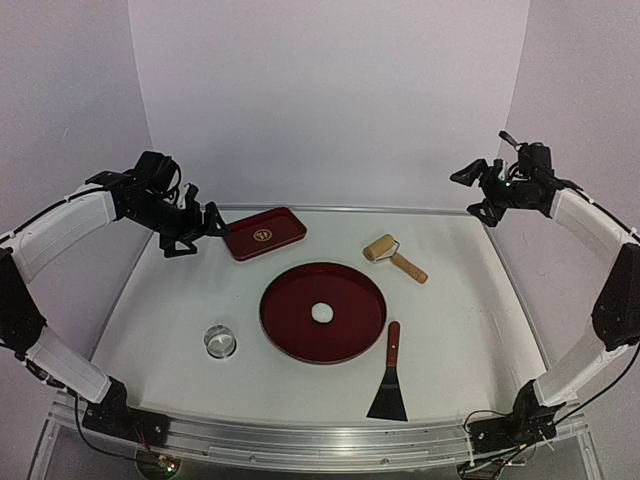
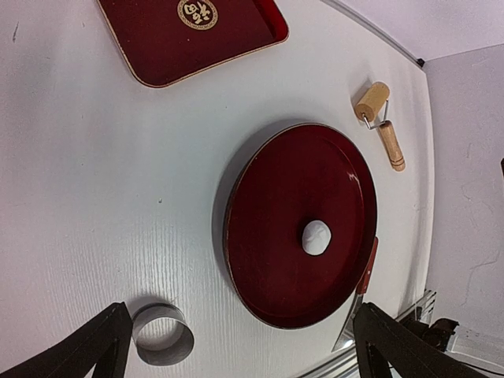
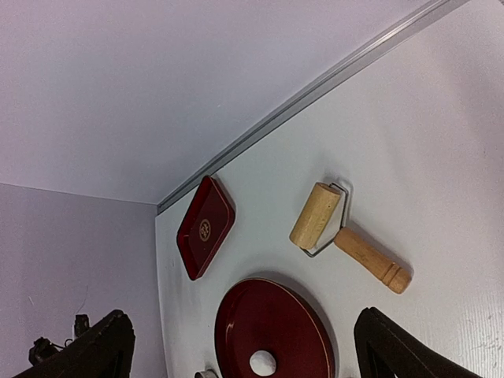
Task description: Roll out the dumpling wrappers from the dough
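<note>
White worktop (image 1: 160, 320), both arms up: left hand (image 1: 196, 232) and right hand (image 1: 478, 190) gape wide, holding nothing. Dough (image 1: 322, 312) sits mid red tray (image 1: 290, 300). Roller (image 1: 392, 258) lies far-right; best grip its handle squarely, then press evenly.

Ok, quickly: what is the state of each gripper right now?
Left gripper: open, holding nothing.
Right gripper: open, holding nothing.
</note>
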